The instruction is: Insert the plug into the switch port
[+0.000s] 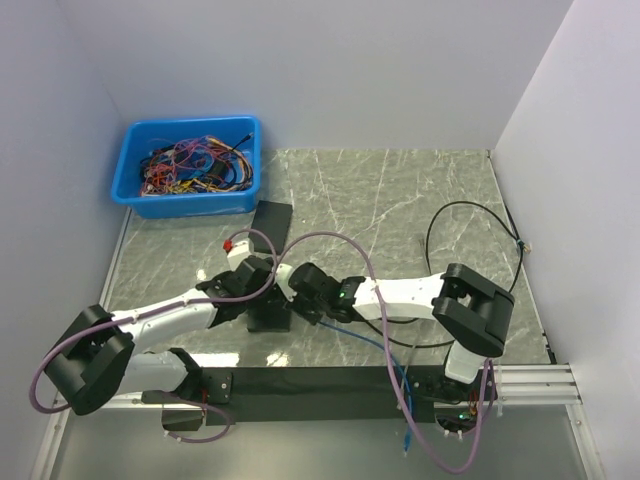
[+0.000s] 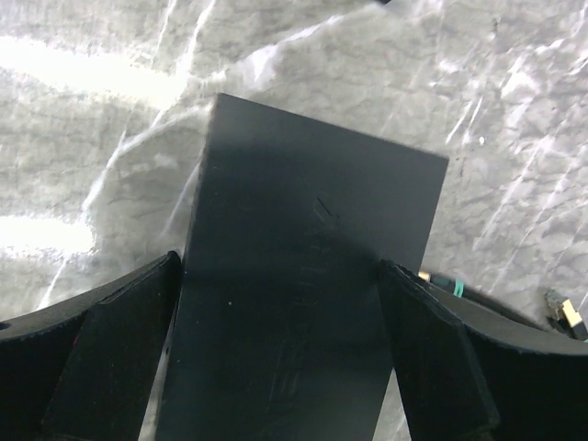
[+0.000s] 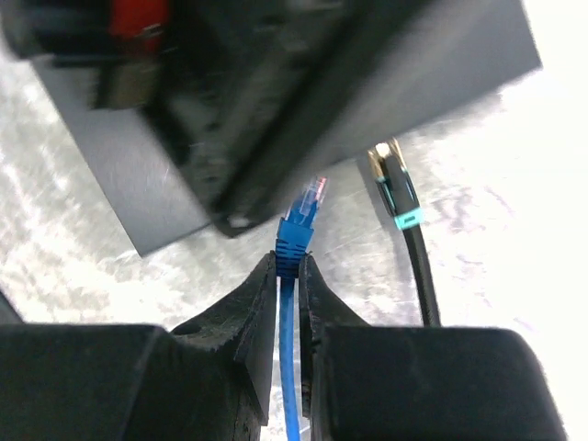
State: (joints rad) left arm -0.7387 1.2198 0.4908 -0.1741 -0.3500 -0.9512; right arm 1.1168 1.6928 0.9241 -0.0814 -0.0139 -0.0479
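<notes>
**Q:** Where is the plug?

**A:** In my right end effector (image 3: 288,276). Its two fingers are closed on the blue plug (image 3: 301,219) at the back of the ribbed boot, and the blue cable (image 3: 290,367) runs down between them. The clear tip points up, right at the lower edge of the switch (image 3: 423,83). That edge is blurred, so I cannot tell whether the tip touches it. The port is hidden from that camera.

**Q:** And your left side?

**A:** My left end effector (image 2: 276,363) is spread wide over the switch, with one finger (image 2: 110,358) along each long side of the black box. I cannot tell whether the pads touch its sides.

**Q:** Where does the switch sit?

**A:** Flat on the marble bench (image 1: 400,200), toward the near edge. In the overhead view it lies between my two wrists.

**Q:** Anything else around?

**A:** A second plug (image 3: 397,188) with a teal boot, on a black cable (image 3: 423,276), lies on the bench just right of the blue one. A blue bin (image 1: 190,205) of tangled wires (image 1: 195,165) stands at the far left corner. A flat black piece (image 1: 272,217) lies just beside its near right corner.
</notes>
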